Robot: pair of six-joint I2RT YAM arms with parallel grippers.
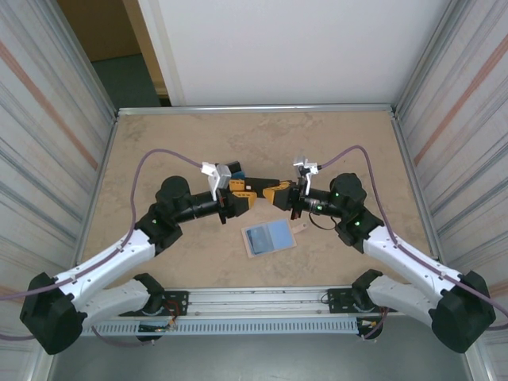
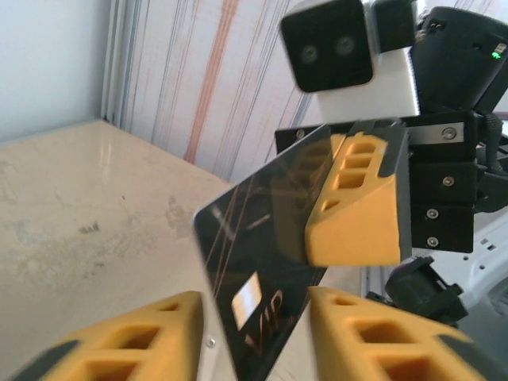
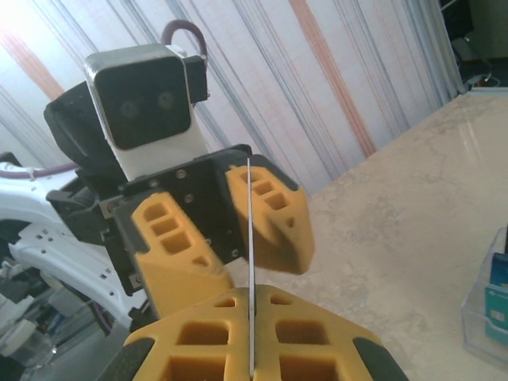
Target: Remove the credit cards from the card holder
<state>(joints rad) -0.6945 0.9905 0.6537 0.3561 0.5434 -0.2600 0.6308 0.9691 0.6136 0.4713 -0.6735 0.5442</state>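
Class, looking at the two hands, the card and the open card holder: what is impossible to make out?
- Top external view: the black card between the left hand and the right hand, too small to tell apart.
- Right wrist view: that card's face, seen edge-on.
- Left wrist view: its lower corner, cut by the bottom edge.
- Right wrist view: blue and teal cards, cut by the right edge.

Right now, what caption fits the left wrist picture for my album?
Mid-air handover: right gripper pinches the black card at its far end, left gripper open around its near end.
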